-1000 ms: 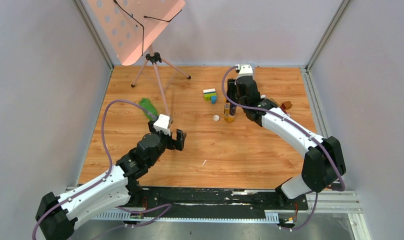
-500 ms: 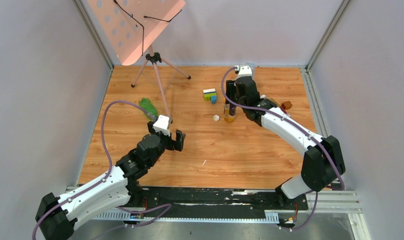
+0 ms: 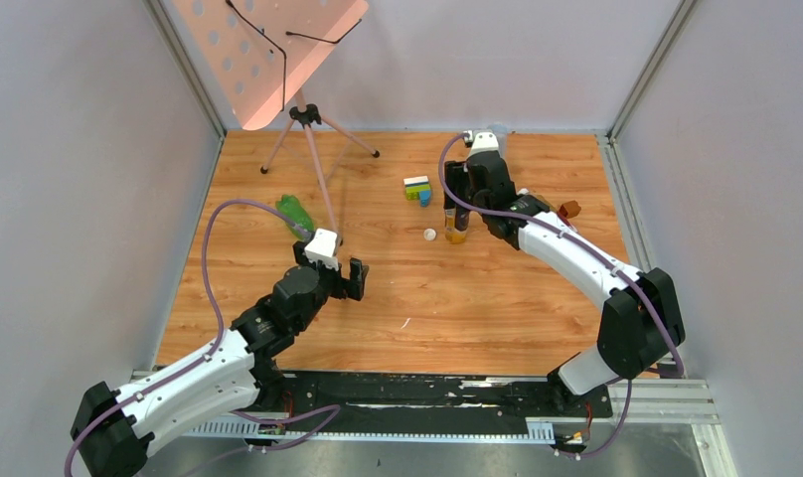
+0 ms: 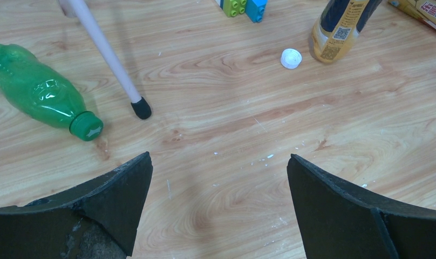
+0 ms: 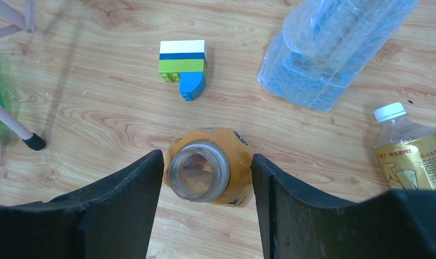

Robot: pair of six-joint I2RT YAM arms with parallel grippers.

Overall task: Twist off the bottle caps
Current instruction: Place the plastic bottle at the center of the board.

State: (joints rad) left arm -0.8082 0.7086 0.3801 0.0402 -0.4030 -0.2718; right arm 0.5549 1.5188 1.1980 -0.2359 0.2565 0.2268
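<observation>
An amber bottle with a yellow label (image 3: 457, 231) (image 5: 208, 167) stands upright with its mouth uncapped. My right gripper (image 3: 458, 194) (image 5: 205, 154) hangs over it, open, one finger on each side of its top. A loose white cap (image 3: 429, 235) (image 4: 291, 58) lies just left of that bottle. The green bottle (image 3: 295, 214) (image 4: 38, 91) lies on its side with its green cap (image 4: 87, 126) on. Another amber bottle (image 5: 410, 154) lies at right, wearing a white cap (image 5: 389, 111). My left gripper (image 3: 334, 278) (image 4: 218, 156) hovers wide open over bare wood, holding nothing.
A tripod stand with a pink perforated board (image 3: 268, 50) rises at the back left; one foot (image 4: 141, 109) rests by the green bottle. Toy bricks (image 3: 417, 188) (image 5: 183, 67) and a bundle of clear bluish bubble wrap lie behind the upright bottle. A reddish-brown block (image 3: 570, 209) sits far right.
My right gripper's jaws have spread apart around the upright amber bottle. The left arm has not moved.
</observation>
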